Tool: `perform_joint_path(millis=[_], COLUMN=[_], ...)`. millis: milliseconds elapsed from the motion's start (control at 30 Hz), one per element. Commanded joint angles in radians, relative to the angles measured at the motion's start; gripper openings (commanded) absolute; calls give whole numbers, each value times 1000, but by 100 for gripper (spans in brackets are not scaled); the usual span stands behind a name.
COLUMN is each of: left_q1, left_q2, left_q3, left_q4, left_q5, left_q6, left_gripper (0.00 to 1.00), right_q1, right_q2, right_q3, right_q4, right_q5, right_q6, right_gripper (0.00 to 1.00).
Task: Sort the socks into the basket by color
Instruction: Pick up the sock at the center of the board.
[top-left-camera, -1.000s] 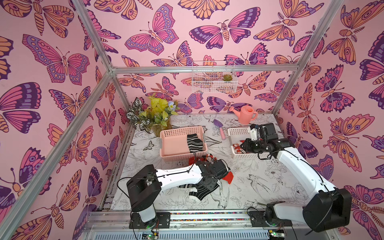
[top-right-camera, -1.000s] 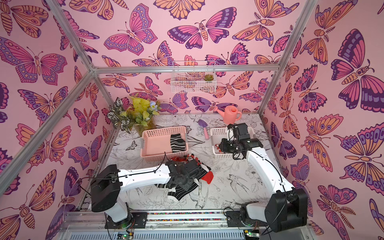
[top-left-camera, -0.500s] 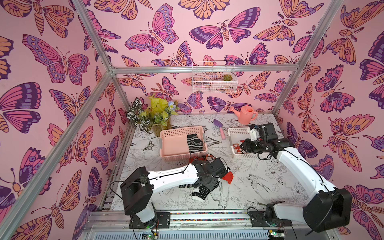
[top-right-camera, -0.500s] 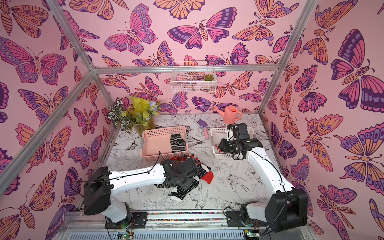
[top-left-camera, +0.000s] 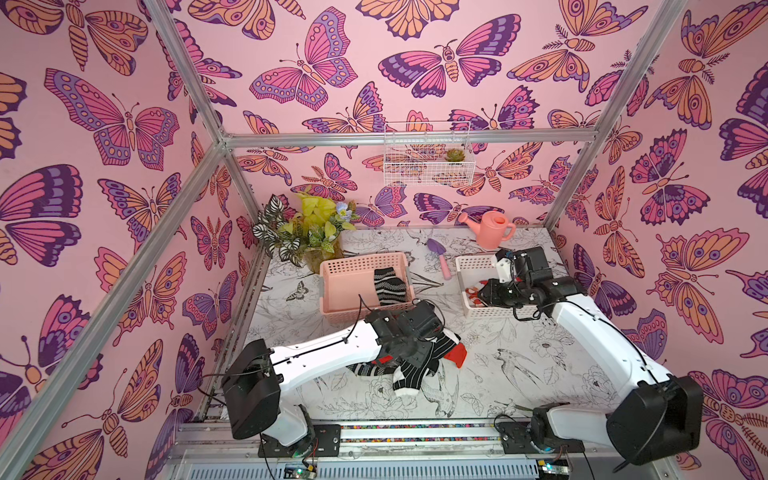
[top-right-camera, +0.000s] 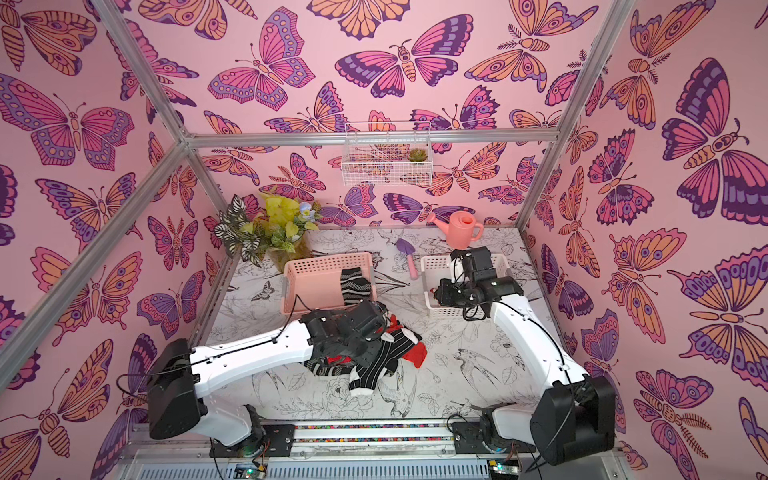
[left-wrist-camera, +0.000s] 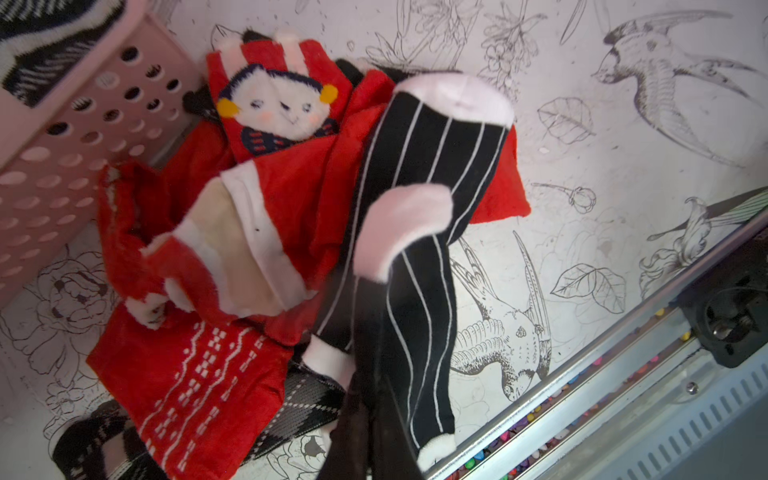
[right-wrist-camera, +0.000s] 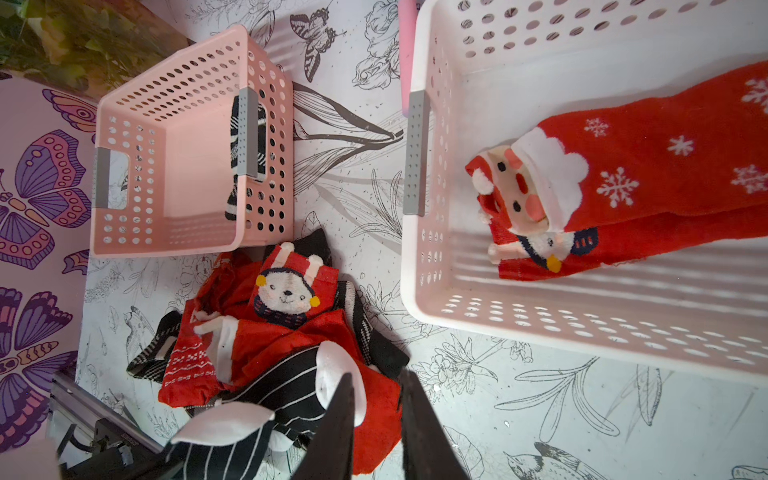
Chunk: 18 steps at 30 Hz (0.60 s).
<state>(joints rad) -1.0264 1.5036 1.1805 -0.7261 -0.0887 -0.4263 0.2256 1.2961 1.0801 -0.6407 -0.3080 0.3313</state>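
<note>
Pinstriped sock (left-wrist-camera: 417, 332) pinched by left end effector (left-wrist-camera: 365, 419), arm outstretched.

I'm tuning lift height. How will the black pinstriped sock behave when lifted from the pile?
Probably floppy: the black pinstriped sock bends at its white heel. Likely light, thin fabric. It overlaps the red socks, so it may drag one along.

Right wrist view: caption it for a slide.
Past the open right gripper: mixed sock pile, red socks in white basket, striped sock in pink basket.
</note>
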Motion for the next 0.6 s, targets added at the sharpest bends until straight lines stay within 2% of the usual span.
perform_joint_path(millis=[0, 567], left_q1=[41, 239], left_q2=[-43, -100], left_q3=[23, 107], left_q4=[-8, -11], left_q5=[20, 71], left_q6=[32, 108], left_gripper=[0, 0], right_q1=[15, 63], right_q2=[10, 41], right_q3=[14, 29], right_q4=[-13, 2], right_q5=[0, 7], right_q6=[-19, -14], right_gripper=[23, 24])
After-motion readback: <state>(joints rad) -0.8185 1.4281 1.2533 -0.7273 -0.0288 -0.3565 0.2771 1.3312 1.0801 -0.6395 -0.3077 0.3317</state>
